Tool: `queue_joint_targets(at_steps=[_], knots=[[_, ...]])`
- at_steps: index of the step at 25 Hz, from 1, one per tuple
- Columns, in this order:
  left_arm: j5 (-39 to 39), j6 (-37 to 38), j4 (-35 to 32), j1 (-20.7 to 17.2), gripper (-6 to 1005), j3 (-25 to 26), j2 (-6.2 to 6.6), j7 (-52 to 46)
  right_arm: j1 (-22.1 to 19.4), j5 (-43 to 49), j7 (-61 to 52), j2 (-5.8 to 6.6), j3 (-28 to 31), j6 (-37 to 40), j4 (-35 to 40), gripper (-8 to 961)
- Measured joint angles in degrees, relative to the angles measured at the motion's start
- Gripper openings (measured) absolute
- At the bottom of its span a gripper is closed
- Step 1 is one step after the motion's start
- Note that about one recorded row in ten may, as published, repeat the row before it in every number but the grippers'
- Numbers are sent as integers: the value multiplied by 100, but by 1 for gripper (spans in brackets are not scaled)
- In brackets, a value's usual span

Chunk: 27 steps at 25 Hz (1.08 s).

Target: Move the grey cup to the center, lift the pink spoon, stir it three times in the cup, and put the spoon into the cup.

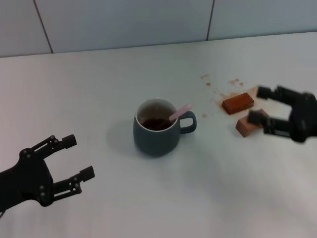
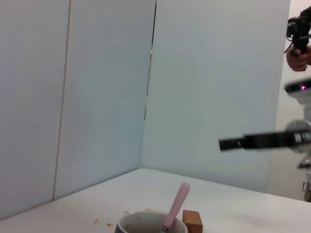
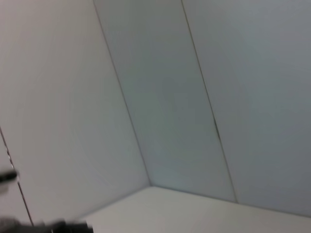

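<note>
pink spoon [image 1: 180, 113] in grey cup [image 1: 156, 128], handle leaning right | right gripper [image 1: 261, 105] open, empty, nearer | left gripper [image 1: 79, 157] open, empty

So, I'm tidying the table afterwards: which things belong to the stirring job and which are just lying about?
Part of the job:
- grey cup, mid-table
- pink spoon, standing in the cup

Just lying about:
- two brown blocks beside the open right gripper
- brown spill marks

Open left gripper holds nothing.
</note>
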State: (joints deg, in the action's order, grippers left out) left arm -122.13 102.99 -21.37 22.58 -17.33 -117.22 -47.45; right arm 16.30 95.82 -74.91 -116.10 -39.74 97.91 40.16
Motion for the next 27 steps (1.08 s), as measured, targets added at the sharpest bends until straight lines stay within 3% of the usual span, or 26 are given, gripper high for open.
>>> queue_joint_targets(at_steps=[3,7,22,27], knots=[[-8,-12,-13,118,862,1,111,-430,-81,101,729,126,10,-2,-438,751],[-8,-60,-43,219,862,-1,170,-674,-88,356,1696,144,63,-106,-557,797],[-12,-396,-294,356,862,-353,132,-750,76,693,2245,155,55,-358,-611,816],[-12,-420,-307,409,862,-438,130,-760,155,734,2316,257,79,-352,-794,816]])
